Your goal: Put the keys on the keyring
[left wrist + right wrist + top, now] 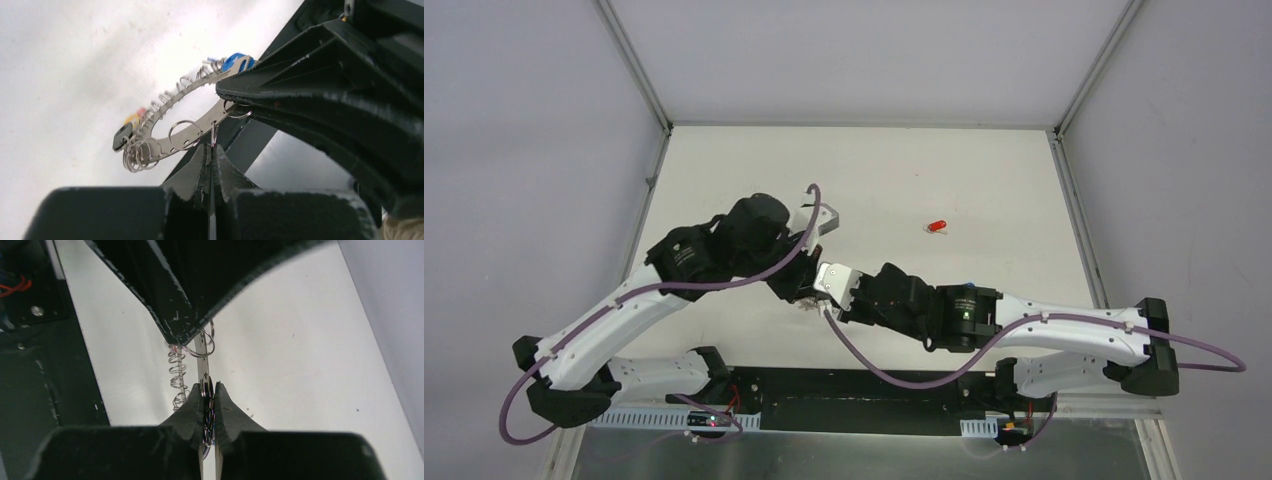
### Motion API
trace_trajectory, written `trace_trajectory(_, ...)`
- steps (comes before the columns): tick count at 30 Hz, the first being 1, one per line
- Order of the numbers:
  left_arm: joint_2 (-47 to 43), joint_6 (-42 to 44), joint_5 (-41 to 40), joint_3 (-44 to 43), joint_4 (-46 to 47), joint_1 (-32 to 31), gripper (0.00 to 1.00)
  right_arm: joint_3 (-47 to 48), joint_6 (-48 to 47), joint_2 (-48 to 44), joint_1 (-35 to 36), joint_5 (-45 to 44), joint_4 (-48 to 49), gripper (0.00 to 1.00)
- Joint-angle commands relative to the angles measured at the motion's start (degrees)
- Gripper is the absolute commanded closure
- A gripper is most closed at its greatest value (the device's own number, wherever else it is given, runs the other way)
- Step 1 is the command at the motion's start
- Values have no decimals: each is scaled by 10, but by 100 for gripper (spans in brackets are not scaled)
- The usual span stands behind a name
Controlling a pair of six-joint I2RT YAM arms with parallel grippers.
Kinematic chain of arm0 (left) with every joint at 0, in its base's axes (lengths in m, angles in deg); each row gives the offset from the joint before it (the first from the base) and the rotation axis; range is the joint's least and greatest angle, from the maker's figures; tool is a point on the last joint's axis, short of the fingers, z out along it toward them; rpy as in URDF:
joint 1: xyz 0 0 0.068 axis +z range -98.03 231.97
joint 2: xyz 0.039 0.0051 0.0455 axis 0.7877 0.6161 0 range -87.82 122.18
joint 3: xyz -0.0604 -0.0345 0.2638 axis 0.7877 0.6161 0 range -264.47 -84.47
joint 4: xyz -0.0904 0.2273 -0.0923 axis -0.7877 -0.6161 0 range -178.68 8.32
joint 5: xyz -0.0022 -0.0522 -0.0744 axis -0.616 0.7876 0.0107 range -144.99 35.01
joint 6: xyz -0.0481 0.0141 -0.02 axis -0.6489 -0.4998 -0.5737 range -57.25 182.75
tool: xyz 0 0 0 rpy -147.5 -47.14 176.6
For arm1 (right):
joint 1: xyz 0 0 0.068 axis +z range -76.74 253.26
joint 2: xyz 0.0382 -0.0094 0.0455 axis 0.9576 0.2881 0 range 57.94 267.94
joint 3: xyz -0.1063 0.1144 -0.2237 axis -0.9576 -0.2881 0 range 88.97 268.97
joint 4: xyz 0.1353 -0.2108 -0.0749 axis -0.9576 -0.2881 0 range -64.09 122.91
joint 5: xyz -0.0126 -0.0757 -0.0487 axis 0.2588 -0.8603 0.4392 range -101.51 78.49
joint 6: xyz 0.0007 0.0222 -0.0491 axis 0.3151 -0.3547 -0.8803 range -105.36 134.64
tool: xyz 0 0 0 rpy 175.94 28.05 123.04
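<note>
Your left jaws and your right jaws both pinch the keyring [202, 121] tight. The red key [936, 226] lies by itself on the surface [984, 170], well right of the keyring.

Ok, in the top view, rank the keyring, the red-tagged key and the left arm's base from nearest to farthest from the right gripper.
1. keyring: clamped in the right gripper, mid-scene.
2. red-tagged key: lying loose, farther out and to the right.
3. left arm's base: at the near left edge, clearly farthest.
</note>
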Motion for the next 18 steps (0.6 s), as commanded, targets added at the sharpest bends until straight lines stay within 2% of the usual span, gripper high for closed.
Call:
trace_trajectory(1, -107, -32, -22, 54, 117, -1, 100, -13, 52, -45, -12, -1, 24, 100)
trace_trajectory(5, -167, -42, -6, 104, 210, -1, 100, -28, 79, -57, -16, 31, 33, 100)
trace_trajectory(8, -189, -35, 19, 125, 239, -1, 100, -33, 99, -66, -26, 62, 36, 100)
trace_trajectory(13, -198, -1, 57, 128, 234, -1, 100, -58, 119, -100, -58, 94, 60, 100)
trace_trajectory(18, -184, 14, 45, 92, 168, -1, 100, -62, 119, -125, -102, 94, 60, 100)
